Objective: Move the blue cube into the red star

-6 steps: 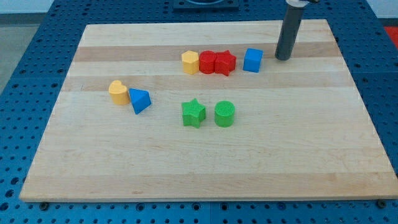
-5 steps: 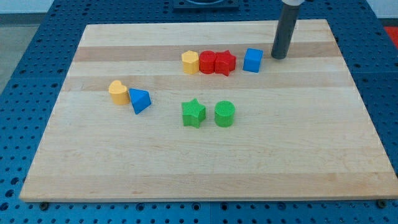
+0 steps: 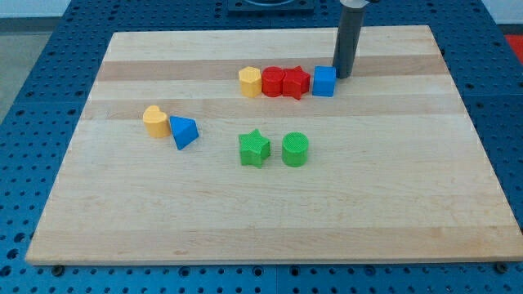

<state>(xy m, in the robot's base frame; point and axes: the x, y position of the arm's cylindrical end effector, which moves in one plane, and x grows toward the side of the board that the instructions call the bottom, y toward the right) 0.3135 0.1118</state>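
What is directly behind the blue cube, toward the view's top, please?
My tip stands just behind the blue cube, at its upper right corner, seemingly touching it. The rod hides a strip of the board behind it; nothing else shows there.

My tip (image 3: 344, 76) touches the blue cube (image 3: 324, 82) beside the red star (image 3: 296, 82).

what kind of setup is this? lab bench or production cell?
Most likely a lab bench for pushing tests: a wooden board on a blue perforated table, small coloured blocks like the blue cube beside the red star, and my tip against the cube.
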